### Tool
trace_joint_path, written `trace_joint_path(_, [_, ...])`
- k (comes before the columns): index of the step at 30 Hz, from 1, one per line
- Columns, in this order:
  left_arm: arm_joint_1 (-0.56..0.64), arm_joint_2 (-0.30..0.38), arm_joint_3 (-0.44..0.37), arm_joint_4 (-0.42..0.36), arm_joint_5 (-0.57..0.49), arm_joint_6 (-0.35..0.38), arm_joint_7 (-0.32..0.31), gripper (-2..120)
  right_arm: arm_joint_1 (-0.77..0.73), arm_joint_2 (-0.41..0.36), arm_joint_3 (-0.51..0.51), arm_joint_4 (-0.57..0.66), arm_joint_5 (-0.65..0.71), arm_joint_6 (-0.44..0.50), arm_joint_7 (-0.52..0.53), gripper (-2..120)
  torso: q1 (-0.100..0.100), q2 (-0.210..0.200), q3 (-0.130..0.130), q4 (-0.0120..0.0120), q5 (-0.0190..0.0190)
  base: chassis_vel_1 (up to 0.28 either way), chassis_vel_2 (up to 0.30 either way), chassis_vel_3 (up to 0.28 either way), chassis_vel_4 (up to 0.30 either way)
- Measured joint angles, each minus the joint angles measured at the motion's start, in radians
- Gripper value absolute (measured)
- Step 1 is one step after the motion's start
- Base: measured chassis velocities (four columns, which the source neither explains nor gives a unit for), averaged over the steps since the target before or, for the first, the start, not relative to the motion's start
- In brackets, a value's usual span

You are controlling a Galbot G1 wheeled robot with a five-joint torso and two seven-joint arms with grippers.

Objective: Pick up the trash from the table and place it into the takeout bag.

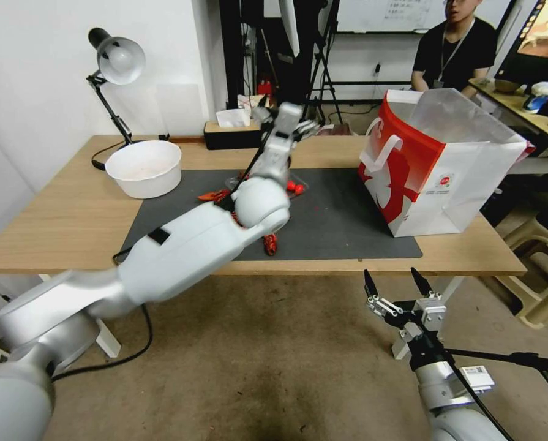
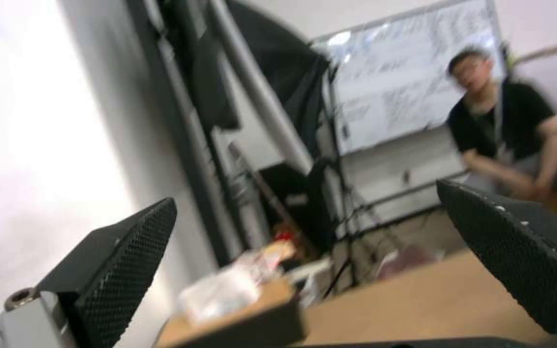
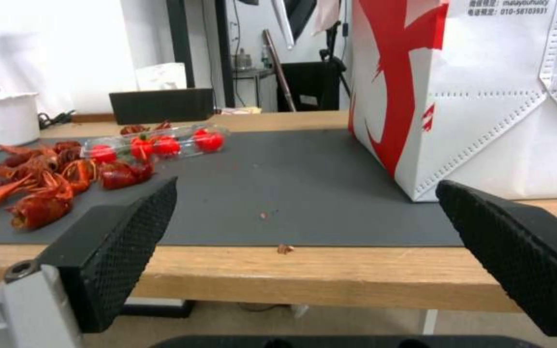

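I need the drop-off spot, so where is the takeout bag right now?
In the head view, the takeout bag stands upright on the table's right end, on the dark mat's right edge, right of the crayfish shells.

Left hand (image 2: 304,270) spread wide and empty above the table (image 2: 433,299), beside a tissue box (image 2: 240,314).
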Motion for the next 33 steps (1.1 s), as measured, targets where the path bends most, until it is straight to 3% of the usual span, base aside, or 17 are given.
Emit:
trace_joint_path(3, [0.045,0.044,-0.017,-0.036,0.007,0.022,-0.011,100,0.000,-0.001,0.000,0.000,-0.001,-0.001,0.000,100,0.000,0.000,0.000,0.0001,0.0000,0.000,0.000,0.000,0.000])
trace_joint_path(5, [0.152,0.115,-0.070,-0.105,0.013,0.031,-0.014,100,0.001,-0.002,0.000,0.000,-0.003,-0.002,0.001,100,0.000,0.000,0.000,0.0002,0.0001,0.000,0.000,0.000,0.000])
trace_joint_path(6, [0.271,0.163,-0.137,-0.162,0.021,0.031,-0.006,100,0.001,-0.002,-0.001,0.001,-0.005,-0.003,0.002,100,0.000,0.000,0.000,0.0002,-0.0002,0.000,0.000,0.000,0.000])
trace_joint_path(7, [0.271,0.163,-0.137,-0.162,0.021,0.031,-0.006,100,0.001,-0.002,-0.001,0.001,-0.005,-0.003,0.002,100,0.000,0.000,0.000,0.0002,-0.0002,0.000,0.000,0.000,0.000])
trace_joint_path(10, [0.440,0.207,-0.276,-0.219,0.060,0.010,0.025,100,0.002,-0.005,-0.002,0.001,-0.006,-0.005,0.002,100,0.000,0.000,0.000,0.0002,0.0001,0.000,0.000,0.000,0.000])
trace_joint_path(11, [0.440,0.207,-0.276,-0.219,0.060,0.010,0.025,100,0.002,-0.005,-0.002,0.001,-0.006,-0.005,0.002,100,0.000,0.000,0.000,0.0002,0.0001,0.000,0.000,0.000,0.000])
trace_joint_path(14, [0.589,0.222,-0.399,-0.264,0.102,-0.013,0.049,100,0.007,-0.005,-0.006,0.001,-0.008,-0.008,0.003,100,0.000,0.000,0.000,0.0002,0.0002,0.000,0.000,0.000,0.000])
trace_joint_path(15, [0.589,0.222,-0.399,-0.264,0.102,-0.013,0.049,100,0.007,-0.005,-0.006,0.001,-0.008,-0.008,0.003,100,0.000,0.000,0.000,0.0002,0.0002,0.000,0.000,0.000,0.000])
trace_joint_path(18, [0.740,0.232,-0.500,-0.313,0.123,-0.043,0.084,100,0.011,-0.007,-0.010,0.001,-0.009,-0.011,0.004,100,0.000,0.000,0.000,0.0000,0.0002,0.000,0.000,0.000,0.000])
trace_joint_path(33, [0.919,0.233,-0.613,-0.369,0.143,-0.093,0.137,100,0.017,-0.013,-0.016,-0.001,-0.010,-0.012,0.004,100,0.000,0.000,0.000,-0.0001,0.0003,0.000,0.000,0.000,0.000])
